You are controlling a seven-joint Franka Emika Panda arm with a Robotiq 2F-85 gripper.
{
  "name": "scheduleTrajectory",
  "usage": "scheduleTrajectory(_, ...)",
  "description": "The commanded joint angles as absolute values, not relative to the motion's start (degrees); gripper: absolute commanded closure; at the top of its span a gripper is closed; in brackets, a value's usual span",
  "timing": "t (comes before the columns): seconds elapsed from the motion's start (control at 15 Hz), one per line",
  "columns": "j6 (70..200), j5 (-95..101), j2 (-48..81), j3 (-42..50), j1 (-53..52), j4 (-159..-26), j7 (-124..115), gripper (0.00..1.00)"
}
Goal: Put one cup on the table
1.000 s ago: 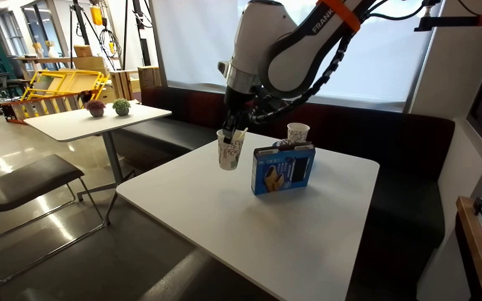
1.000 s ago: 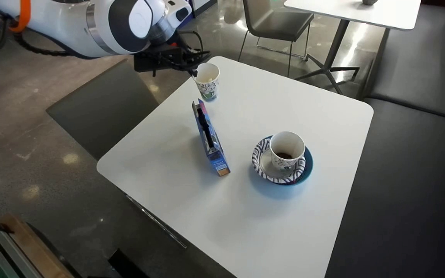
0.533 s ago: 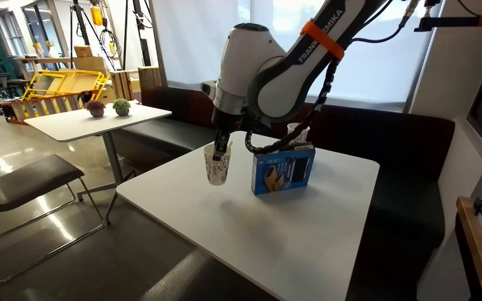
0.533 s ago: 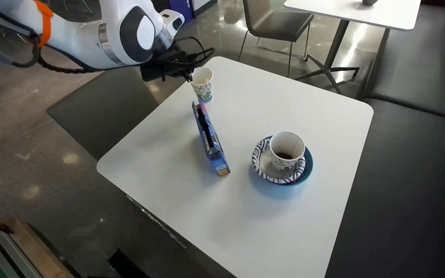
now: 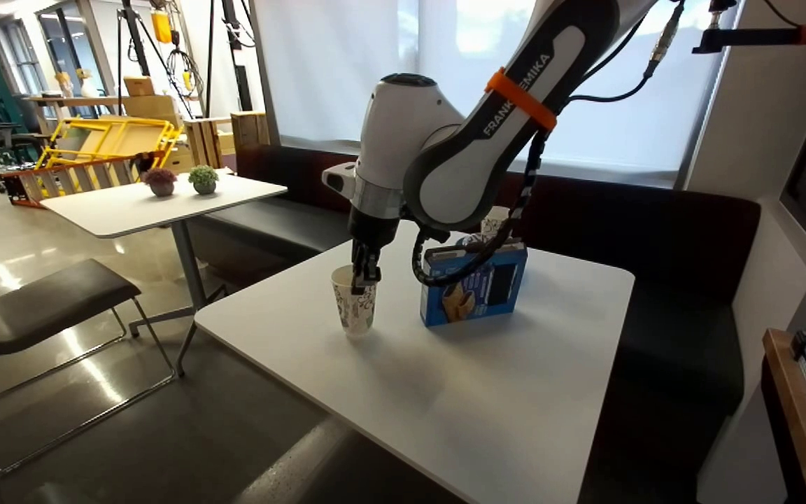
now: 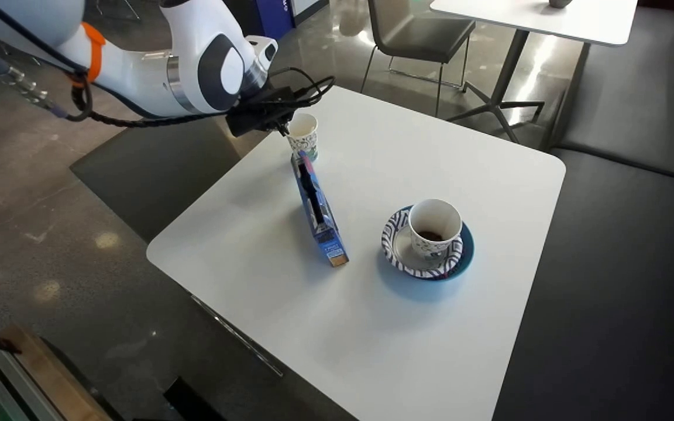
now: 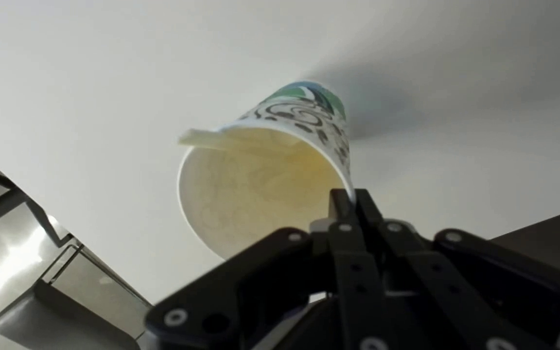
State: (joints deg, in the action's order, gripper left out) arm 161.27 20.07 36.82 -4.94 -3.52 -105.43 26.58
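Note:
A whitish patterned paper cup [image 5: 354, 316] hangs from my gripper [image 5: 362, 285] over the front left of the white table [image 5: 529, 392]. The cup also shows in an exterior view [image 6: 304, 141], behind the blue box's end. In the wrist view, my gripper [image 7: 355, 199] is shut on the rim of the cup [image 7: 255, 189], one finger inside and one outside. A pale stick leans out of the cup. The cup's base is at or just above the tabletop; I cannot tell if it touches. The cup is nearly upright.
A blue box [image 5: 469, 290] stands upright beside the held cup. Another paper cup [image 6: 434, 231] with dark liquid stands on a patterned paper plate [image 6: 395, 251] over a blue dish [image 6: 468, 248]. A dark bench [image 6: 618, 280] runs along the table.
My gripper has lowered the cup from well above the table to close to its surface, moving slightly toward the table's near left edge. The box and the second cup have not moved.

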Motion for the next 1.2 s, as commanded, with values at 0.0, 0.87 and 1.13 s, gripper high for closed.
scheduleTrajectory(0.0,158.48,17.98,37.49,-7.93,-0.87,-103.11,29.2,0.65)
scheduleTrajectory(0.87,135.56,4.04,7.49,-0.78,4.88,-115.8,14.64,0.0)
scheduleTrajectory(1.13,134.79,4.9,8.06,0.99,4.94,-113.93,15.08,0.0)
